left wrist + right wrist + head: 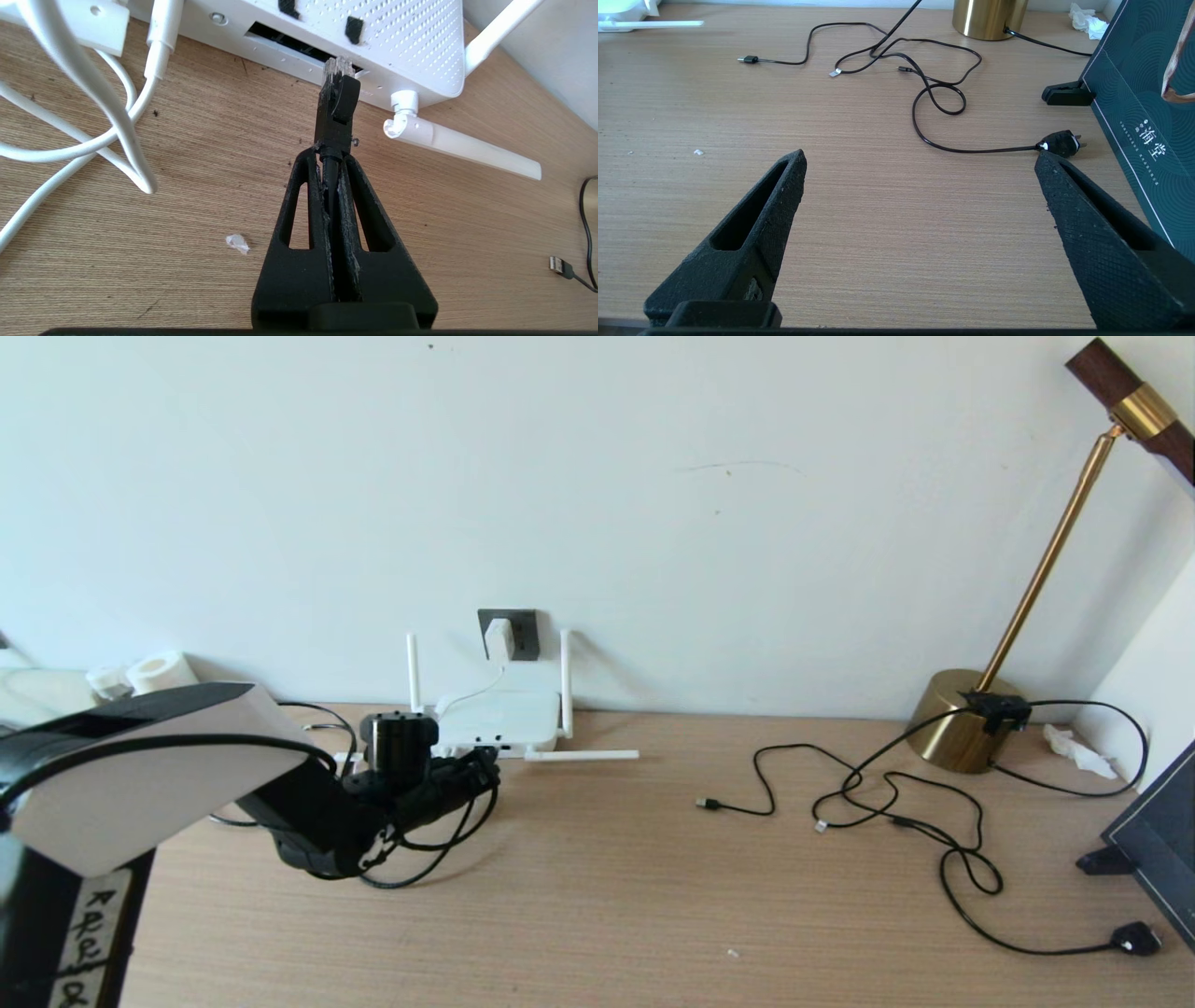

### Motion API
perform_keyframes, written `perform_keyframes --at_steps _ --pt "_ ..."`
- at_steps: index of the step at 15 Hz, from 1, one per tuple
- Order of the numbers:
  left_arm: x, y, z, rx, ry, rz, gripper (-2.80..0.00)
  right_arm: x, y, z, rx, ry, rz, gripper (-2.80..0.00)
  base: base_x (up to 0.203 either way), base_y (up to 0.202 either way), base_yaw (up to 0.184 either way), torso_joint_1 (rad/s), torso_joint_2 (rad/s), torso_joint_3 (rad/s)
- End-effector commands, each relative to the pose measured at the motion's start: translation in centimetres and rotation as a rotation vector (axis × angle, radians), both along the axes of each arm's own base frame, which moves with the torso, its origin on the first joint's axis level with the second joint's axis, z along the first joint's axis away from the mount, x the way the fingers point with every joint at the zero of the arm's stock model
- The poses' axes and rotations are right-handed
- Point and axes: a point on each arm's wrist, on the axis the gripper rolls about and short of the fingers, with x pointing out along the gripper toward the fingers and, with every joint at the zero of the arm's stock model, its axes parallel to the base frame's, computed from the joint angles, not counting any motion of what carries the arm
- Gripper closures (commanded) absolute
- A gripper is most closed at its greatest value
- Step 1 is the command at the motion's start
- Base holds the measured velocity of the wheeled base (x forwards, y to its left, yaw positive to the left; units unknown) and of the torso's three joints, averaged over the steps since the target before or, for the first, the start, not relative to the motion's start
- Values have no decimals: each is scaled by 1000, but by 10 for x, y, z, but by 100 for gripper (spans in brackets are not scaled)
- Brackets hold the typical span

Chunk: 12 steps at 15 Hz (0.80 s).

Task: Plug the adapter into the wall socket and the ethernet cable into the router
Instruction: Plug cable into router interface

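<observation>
The left gripper (332,154) pinches the ethernet cable (335,109) just behind its plug, clear tip aimed at the router (402,42) port slot at upper centre. The right gripper (920,163) idles, spread wide.

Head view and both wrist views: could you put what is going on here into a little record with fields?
adapter: plugged into the wall socket
ethernet cable: plug pinched in the shut left gripper, clear tip at the router's port slot, not seated
router: flat on the wooden table below the socket
right gripper: open, empty, above bare table
also there: brass lamp, loose black cables
</observation>
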Motion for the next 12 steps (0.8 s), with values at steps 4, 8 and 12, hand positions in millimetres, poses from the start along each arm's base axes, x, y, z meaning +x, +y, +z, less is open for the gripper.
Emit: perform_keyframes --at_steps 4,8,12 --pt "1 0 -7 -2 12 2 0 0 0 0 0 2 0 -280 0 0 0 0 0 0" --pt "2 1 -5 -4 6 3 0 0 0 0 0 2 0 -280 0 0 0 0 0 0" --pt "2 0 -7 -3 8 1 0 0 0 0 0 2 0 -280 0 0 0 0 0 0"
